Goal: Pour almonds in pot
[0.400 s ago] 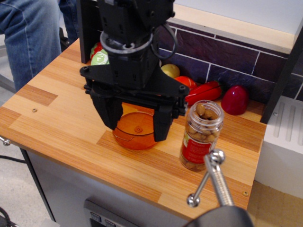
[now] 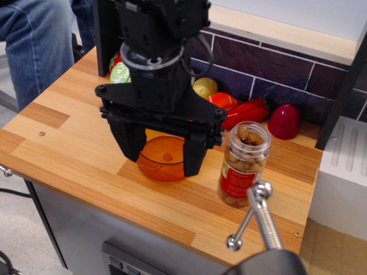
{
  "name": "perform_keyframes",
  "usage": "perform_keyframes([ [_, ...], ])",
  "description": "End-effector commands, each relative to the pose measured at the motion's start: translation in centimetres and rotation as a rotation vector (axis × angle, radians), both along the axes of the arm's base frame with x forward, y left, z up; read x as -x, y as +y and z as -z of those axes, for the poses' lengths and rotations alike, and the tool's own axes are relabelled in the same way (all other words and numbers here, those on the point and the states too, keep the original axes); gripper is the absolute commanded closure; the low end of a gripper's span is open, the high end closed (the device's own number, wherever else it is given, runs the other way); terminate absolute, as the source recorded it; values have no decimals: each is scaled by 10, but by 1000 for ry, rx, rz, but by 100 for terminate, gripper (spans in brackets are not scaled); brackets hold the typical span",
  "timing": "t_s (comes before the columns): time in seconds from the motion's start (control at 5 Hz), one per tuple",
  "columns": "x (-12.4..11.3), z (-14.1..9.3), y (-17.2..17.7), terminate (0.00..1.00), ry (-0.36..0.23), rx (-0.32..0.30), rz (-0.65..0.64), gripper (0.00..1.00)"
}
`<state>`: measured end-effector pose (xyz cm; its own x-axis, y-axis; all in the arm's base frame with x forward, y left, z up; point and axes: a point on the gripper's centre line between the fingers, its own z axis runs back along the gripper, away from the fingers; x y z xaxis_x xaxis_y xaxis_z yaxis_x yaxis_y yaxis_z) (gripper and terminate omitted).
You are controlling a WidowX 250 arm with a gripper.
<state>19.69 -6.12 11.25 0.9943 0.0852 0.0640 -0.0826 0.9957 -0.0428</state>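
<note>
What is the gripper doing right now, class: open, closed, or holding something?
Gripper: open and empty, fingers spread above the orange pot; the almonds jar stands untouched beside it.

Wooden table (image 2: 74, 143), light butcher-block planks, with a dark tile wall along its back edge. The orange pot (image 2: 163, 158) sits on it between the two spread fingers (image 2: 193, 150) of the gripper (image 2: 160, 152). A clear jar of almonds (image 2: 244, 164) with a red label stands upright, lidless, just right of the right-hand finger and apart from the pot. Behind the fingers, along the wall: a yellow toy (image 2: 205, 86), an orange-red toy (image 2: 223, 101), a long red toy (image 2: 248, 112), a dark red egg-shaped toy (image 2: 284, 121). A green toy (image 2: 121, 73) lies behind, to the left.
</note>
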Motion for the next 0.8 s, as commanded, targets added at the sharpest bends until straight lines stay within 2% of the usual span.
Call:
perform_keyframes([
  [0.0, -21, -29, -44, 0, -28, -140, 459, 0],
  [0.2, -38, -39, -73, 0, 52, -339, 721, 0],
  [0.4, -49, -30, -97, 0, 212, -429, 890, 0],
  [0.6, -62, -15, -109, 0, 321, -460, 968, 0],
])
